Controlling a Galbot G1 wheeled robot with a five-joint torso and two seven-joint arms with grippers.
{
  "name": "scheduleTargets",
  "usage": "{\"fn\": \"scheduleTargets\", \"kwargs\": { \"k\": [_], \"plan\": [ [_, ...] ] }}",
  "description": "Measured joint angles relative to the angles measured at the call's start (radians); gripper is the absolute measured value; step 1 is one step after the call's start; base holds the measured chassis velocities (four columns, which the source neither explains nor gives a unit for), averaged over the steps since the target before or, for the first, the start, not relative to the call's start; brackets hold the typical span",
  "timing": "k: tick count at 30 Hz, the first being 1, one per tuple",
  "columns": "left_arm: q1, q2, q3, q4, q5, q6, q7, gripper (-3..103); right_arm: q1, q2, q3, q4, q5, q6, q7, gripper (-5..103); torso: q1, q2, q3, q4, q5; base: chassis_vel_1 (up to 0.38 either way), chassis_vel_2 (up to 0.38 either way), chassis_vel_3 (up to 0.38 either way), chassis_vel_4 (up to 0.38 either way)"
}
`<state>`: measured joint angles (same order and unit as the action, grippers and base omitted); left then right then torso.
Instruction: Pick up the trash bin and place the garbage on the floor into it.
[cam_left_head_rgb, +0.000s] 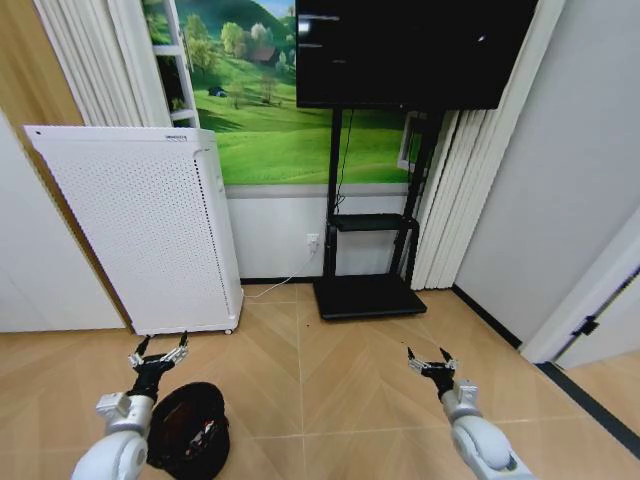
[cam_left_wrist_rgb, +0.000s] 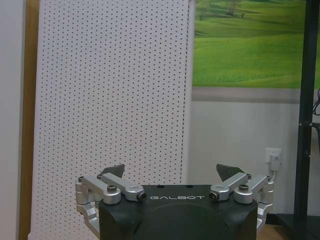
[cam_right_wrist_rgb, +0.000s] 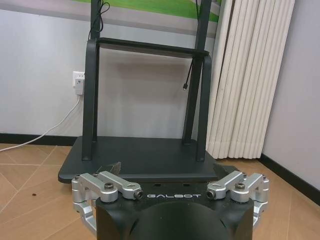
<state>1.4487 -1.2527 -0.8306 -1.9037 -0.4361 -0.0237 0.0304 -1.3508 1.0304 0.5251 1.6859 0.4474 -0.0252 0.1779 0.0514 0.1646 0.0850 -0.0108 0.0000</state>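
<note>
both grippers, left gripper (cam_left_head_rgb: 160, 352) and right gripper (cam_left_head_rgb: 431, 361), gape above floor.

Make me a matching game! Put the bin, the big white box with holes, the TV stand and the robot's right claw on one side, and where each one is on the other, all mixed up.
Things:
1. trash bin
2. white box with holes
3. TV stand
4. right claw

Places:
A. against the wall, under the dark screen
B. on the floor beside the left arm
C. open, above bare floor
D. standing left of the green picture

Pairs: 1-B, 2-D, 3-A, 4-C
</note>
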Motion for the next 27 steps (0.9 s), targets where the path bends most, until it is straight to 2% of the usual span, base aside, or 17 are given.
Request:
{"fn": "scheduleTargets", "kwargs": {
  "k": [13,27],
  "plan": [
    [0.002,-0.002,0.0,0.001,0.001,0.002,-0.001,100,0.0,0.0,0.0,0.0,0.0,0.0,0.0,100,0.002,0.01,0.007,-0.0001,0.0,0.0,0.0,0.0,0.0],
    [0.003,-0.002,-0.001,0.001,0.002,0.002,-0.002,100,0.0,0.0,0.0,0.0,0.0,0.0,0.0,100,0.015,0.069,0.054,-0.0001,0.0,0.0,0.0,0.0,0.0]
  ]
}}
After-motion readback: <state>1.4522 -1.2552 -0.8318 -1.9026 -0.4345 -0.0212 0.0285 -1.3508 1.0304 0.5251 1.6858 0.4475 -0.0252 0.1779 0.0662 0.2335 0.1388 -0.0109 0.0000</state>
